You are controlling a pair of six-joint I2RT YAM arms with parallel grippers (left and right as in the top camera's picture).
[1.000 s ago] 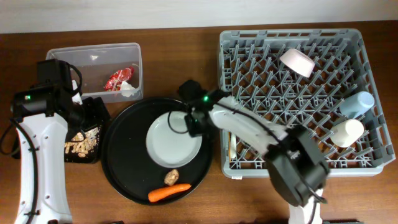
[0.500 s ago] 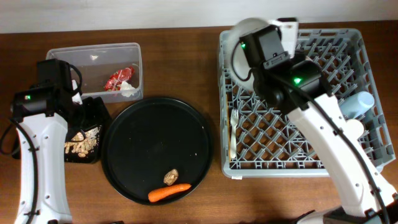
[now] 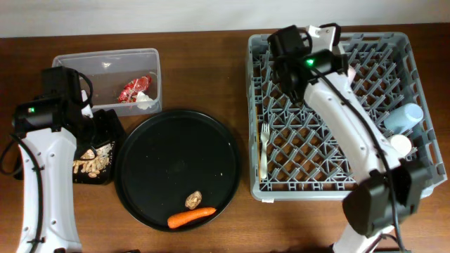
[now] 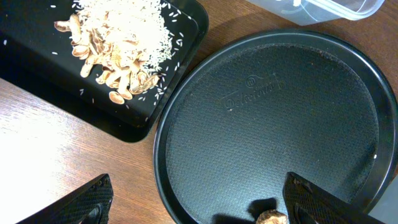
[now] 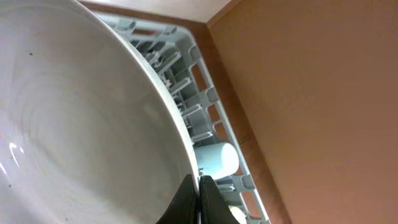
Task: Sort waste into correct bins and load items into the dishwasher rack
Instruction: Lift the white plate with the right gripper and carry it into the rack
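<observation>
My right gripper is shut on the rim of the white round plate and holds it on edge over the far left part of the grey dishwasher rack. In the overhead view the right gripper hides the plate. The light blue cup, the white cup and a pale fork are in the rack. The cream bowl is hidden by the arm. My left gripper is open and empty over the round tray's left rim, away from the brown lump. The carrot lies by the lump.
The clear tub holds the red wrapper and white tissue. The black rectangular tray holds beige food scraps. The round black tray lies between the bins and the rack.
My right gripper has carried the plate from the round tray to the far left of the rack and turned it on edge. The left arm has not moved.
</observation>
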